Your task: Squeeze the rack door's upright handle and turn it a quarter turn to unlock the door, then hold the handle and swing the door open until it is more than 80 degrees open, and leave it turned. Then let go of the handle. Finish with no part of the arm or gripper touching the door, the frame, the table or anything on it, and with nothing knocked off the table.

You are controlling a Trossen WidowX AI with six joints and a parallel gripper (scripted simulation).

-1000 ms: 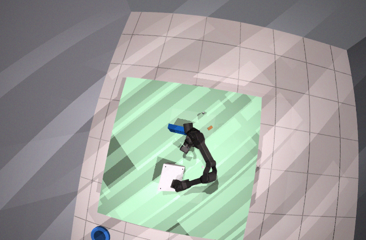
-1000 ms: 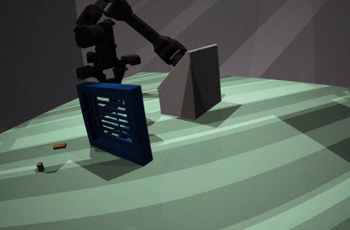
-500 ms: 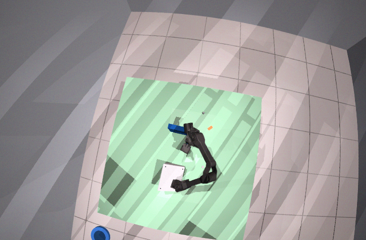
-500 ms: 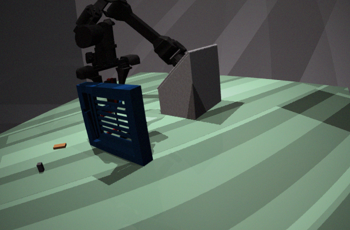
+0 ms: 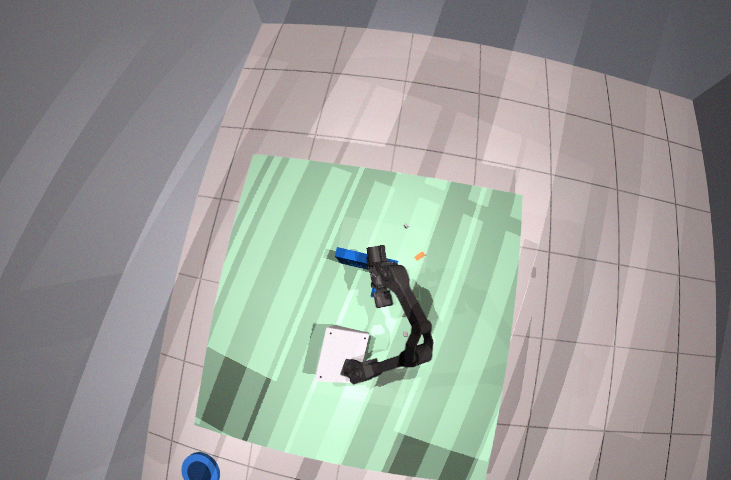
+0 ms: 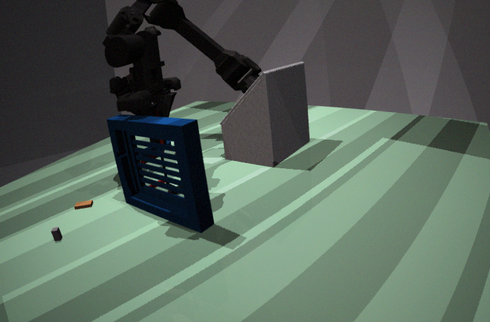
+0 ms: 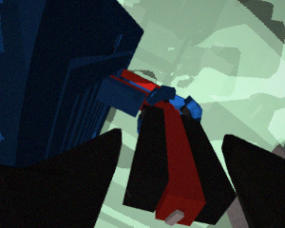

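Observation:
The blue rack frame (image 5: 351, 257) (image 6: 192, 170) (image 7: 28, 85) stands upright on the green table (image 5: 298, 215) (image 6: 328, 227). Slats (image 6: 157, 165) (image 7: 81, 114) show inside it; the door's exact angle is unclear. The upright handle (image 7: 180, 157), a red bar between two black grips, stands out from the rack beside red and blue latch parts (image 7: 123, 95). The grips are spread, with red showing between them. My gripper (image 7: 172, 139) is open, one finger on each side of the handle. A gap shows left of the handle; contact at the right is unclear. The frame partly hides the handle in the exterior view.
A white slanted box (image 5: 334, 350) (image 6: 245, 133) stands near the arm's base. An orange block (image 5: 419, 255) (image 6: 83, 204) and a small grey block (image 5: 406, 225) (image 6: 56, 233) lie near the rack. Another small grey piece (image 5: 405, 333) is near the arm. A blue ring-shaped object (image 5: 200, 455) is off the table.

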